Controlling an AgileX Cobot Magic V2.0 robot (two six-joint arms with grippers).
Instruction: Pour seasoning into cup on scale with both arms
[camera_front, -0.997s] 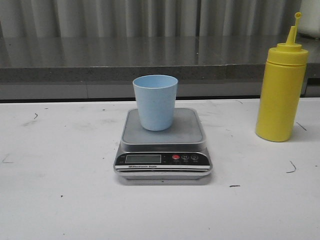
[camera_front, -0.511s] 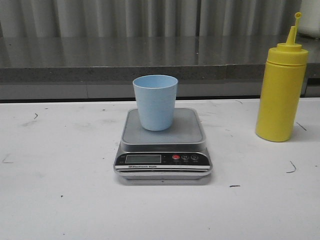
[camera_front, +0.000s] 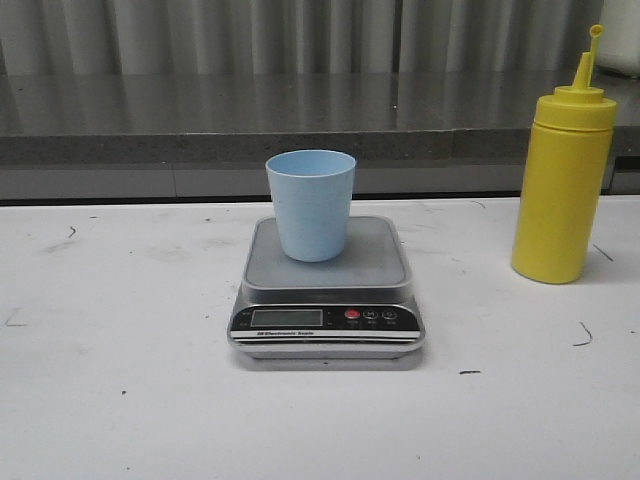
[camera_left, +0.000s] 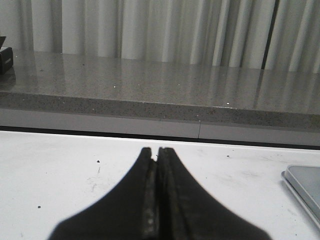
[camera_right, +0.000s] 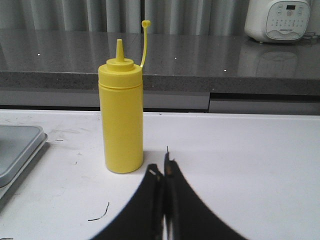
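Observation:
The pale blue cup (camera_front: 310, 203) stands upright on the steel platform of the silver scale (camera_front: 326, 290) at the table's middle. The yellow seasoning bottle (camera_front: 562, 175) stands upright at the right, cap tethered and off the nozzle. It also shows in the right wrist view (camera_right: 121, 117), just beyond my right gripper (camera_right: 162, 167), which is shut and empty. My left gripper (camera_left: 157, 150) is shut and empty over bare table; the scale's corner (camera_left: 304, 182) shows to its side. Neither gripper shows in the front view.
A grey stone ledge (camera_front: 300, 120) runs along the back of the white table (camera_front: 120, 400), with a curtain behind. A white rice cooker (camera_right: 282, 19) stands on the ledge beyond the bottle.

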